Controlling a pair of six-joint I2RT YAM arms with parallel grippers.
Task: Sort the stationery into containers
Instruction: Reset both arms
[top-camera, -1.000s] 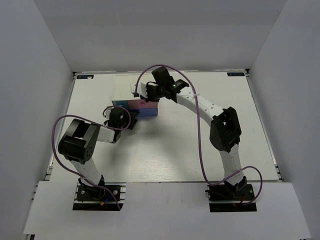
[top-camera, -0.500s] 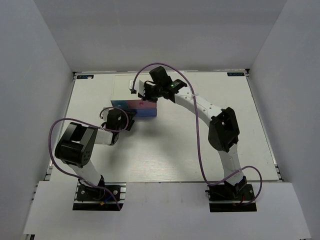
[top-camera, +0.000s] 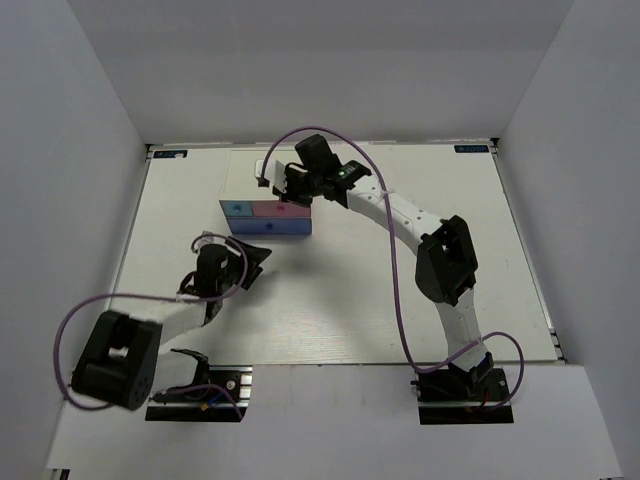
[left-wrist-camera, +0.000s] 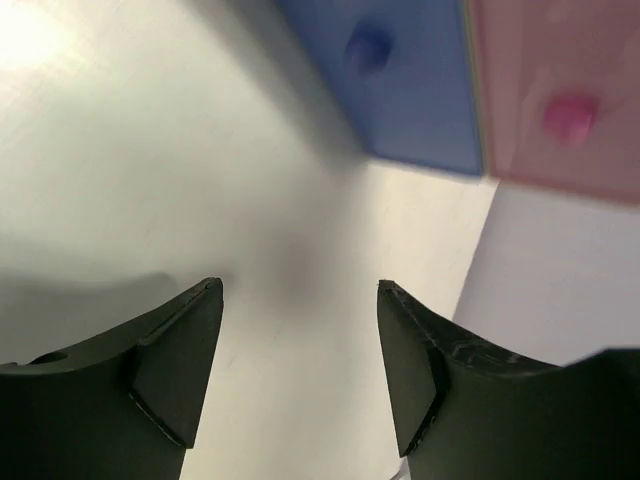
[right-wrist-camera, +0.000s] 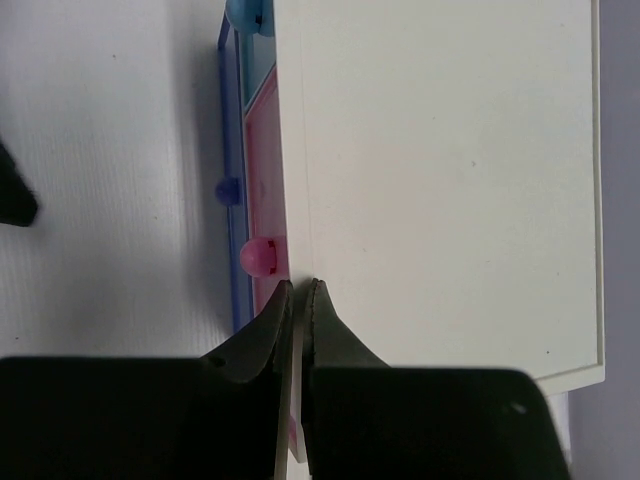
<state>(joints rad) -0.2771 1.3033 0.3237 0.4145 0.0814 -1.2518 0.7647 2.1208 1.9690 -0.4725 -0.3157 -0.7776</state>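
While the left gripper (left-wrist-camera: 300, 340) hovers open and empty over the table (left-wrist-camera: 100, 150) just short of the blue drawer (left-wrist-camera: 400, 80), the right gripper (right-wrist-camera: 298, 292) is pinched shut on the front edge of the box (right-wrist-camera: 440, 180) top, above the pink drawer (right-wrist-camera: 262, 190); box sits far-centre on table.
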